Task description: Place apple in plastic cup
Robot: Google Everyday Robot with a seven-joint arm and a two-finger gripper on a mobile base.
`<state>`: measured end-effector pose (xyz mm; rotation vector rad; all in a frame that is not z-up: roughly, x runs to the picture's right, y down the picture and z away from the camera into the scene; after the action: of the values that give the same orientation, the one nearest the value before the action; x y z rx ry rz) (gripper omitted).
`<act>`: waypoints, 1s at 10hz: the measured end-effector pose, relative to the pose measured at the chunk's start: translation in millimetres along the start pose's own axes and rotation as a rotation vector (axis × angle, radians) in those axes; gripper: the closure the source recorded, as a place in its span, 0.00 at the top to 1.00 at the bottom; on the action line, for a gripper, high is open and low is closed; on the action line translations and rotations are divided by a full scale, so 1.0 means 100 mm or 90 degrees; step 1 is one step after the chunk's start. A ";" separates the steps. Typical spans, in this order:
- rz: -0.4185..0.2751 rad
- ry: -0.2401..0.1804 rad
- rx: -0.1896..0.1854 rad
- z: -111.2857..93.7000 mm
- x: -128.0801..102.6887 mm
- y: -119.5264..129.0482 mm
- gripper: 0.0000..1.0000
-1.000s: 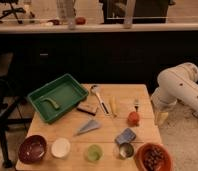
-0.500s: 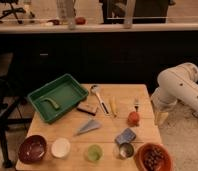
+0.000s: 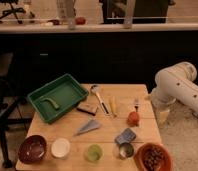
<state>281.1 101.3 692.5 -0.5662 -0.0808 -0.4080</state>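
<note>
Camera view takes in a wooden worktop (image 3: 108, 139) crowded with kitchenware, with the apple (image 3: 134, 118) near its right edge. A fork (image 3: 136, 104) lies just behind the apple. Left of the apple are a ladle (image 3: 98, 95), a brown block (image 3: 87, 108) and a grey wedge (image 3: 88, 126). Far left of it sits a green tray (image 3: 58, 96). In front of the apple are a blue-grey pad (image 3: 125, 135), a metal cup (image 3: 125, 149) and an orange bowl (image 3: 153, 157). The plastic cup (image 3: 94, 152) stands front-left of the apple, between the metal cup and a white bowl (image 3: 60, 147). The white arm (image 3: 178, 86) is folded right of the apple, off the worktop. Its gripper (image 3: 162, 114) hangs well raised just right of the apple, apart from it. It is open.
</note>
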 end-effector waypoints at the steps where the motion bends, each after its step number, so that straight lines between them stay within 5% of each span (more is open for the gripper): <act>1: -0.074 -0.001 -0.007 0.02 0.02 -0.04 0.80; 4: -0.249 -0.012 -0.035 0.08 0.01 -0.22 0.80; 8: -0.300 -0.016 -0.047 0.10 0.02 -0.26 0.80; 10: -0.321 -0.006 -0.031 0.11 0.02 -0.28 0.80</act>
<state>271.8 84.7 716.1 -0.5937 -0.2259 -0.8987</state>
